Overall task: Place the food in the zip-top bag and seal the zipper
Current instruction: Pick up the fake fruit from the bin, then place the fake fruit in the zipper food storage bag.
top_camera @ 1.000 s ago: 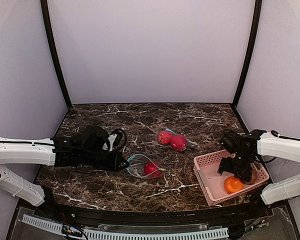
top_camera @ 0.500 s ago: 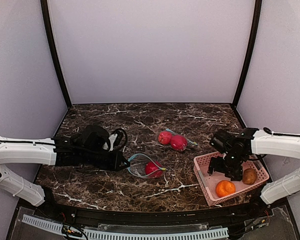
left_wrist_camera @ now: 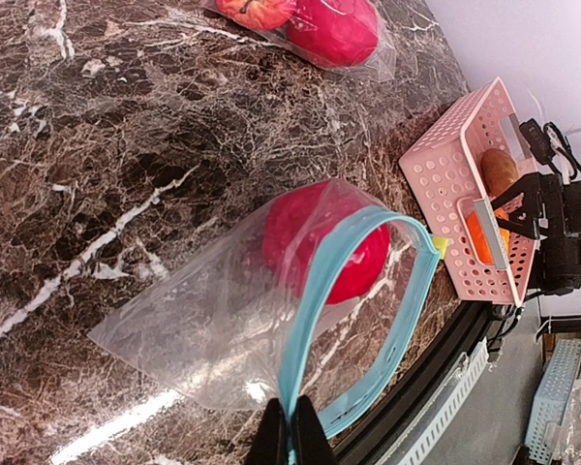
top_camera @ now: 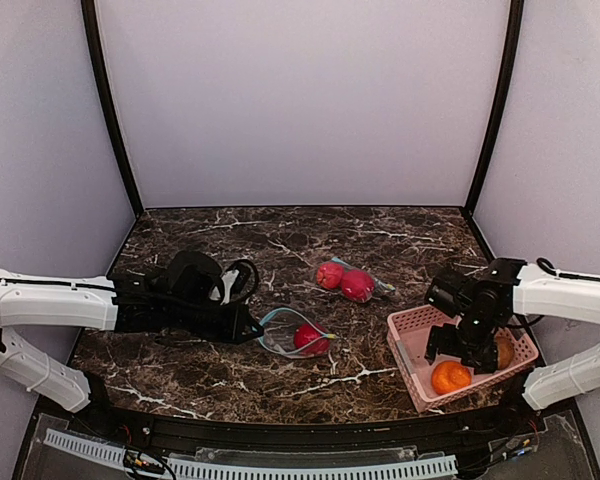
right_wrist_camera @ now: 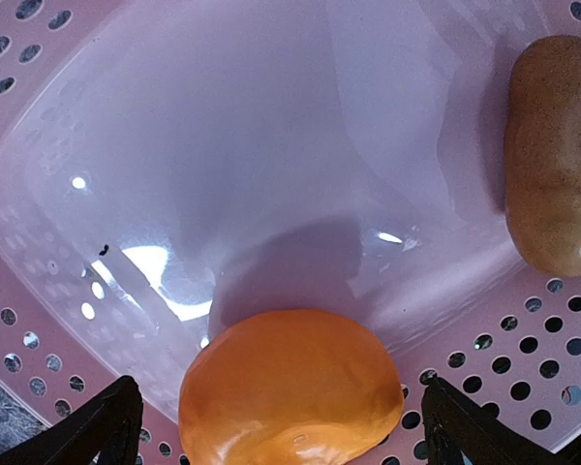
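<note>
**Orange fruit in the basket, bag held open**

The orange fruit (right_wrist_camera: 290,392) lies inside the pink basket (top_camera: 412,332), at its near side, with a brown lump (right_wrist_camera: 557,184) beside it toward the basket's right wall. My right gripper (right_wrist_camera: 281,417) hangs over the basket's floor, fingers spread wide either side of the orange fruit and grasping nothing. Left of the basket, well apart on the marble table (top_camera: 380,240), lies the zip-top bag (left_wrist_camera: 203,339), mouth gaping toward the basket, one red fruit (left_wrist_camera: 324,242) inside. My left gripper (left_wrist_camera: 290,436) is clenched on the bag's blue zipper rim. Two other red fruits (top_camera: 357,286) sit beyond the basket's far-left corner.
</note>
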Action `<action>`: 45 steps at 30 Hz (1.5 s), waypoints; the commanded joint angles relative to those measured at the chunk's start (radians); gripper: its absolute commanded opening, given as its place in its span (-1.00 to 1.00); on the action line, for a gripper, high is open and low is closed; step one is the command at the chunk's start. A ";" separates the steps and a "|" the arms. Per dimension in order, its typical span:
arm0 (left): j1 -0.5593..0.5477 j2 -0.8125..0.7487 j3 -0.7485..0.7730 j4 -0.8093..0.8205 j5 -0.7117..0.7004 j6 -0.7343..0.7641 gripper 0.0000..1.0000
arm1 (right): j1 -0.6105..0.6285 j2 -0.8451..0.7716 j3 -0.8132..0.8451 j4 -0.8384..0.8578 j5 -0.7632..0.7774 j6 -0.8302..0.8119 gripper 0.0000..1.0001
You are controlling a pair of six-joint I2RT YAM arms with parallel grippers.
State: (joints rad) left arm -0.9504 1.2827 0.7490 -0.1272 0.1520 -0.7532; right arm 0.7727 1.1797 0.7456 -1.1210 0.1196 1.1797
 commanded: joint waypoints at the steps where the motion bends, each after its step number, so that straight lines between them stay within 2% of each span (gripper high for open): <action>1: 0.008 -0.011 0.020 -0.002 0.010 0.014 -0.99 | 0.019 0.015 -0.029 0.006 -0.070 0.010 0.97; 9: 0.008 -0.025 0.010 -0.010 0.005 0.007 -0.99 | 0.068 0.019 -0.101 0.138 -0.166 0.042 0.97; 17: 0.008 -0.035 0.020 -0.026 -0.002 0.008 -0.99 | 0.071 0.007 -0.088 0.149 -0.123 0.066 0.57; 20: 0.009 -0.040 0.017 -0.028 -0.003 0.004 -0.99 | 0.071 -0.034 -0.077 0.125 -0.065 0.083 0.44; 26: 0.008 -0.049 -0.011 0.020 0.016 -0.017 -0.99 | 0.071 -0.194 -0.017 0.043 0.038 0.122 0.39; 32: 0.009 -0.033 -0.008 0.044 0.030 -0.023 -0.99 | 0.073 -0.284 0.073 0.113 0.058 -0.014 0.29; 37: 0.007 -0.028 0.000 0.052 0.032 -0.029 -0.99 | 0.141 -0.239 0.195 0.250 0.069 -0.155 0.22; 45: 0.008 -0.006 -0.005 0.048 0.016 -0.025 -0.99 | 0.358 0.027 0.332 0.570 0.128 -0.324 0.22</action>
State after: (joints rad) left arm -0.9504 1.2633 0.7502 -0.0834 0.1749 -0.7750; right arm 1.0569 1.0931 1.0264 -0.7521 0.2050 0.9737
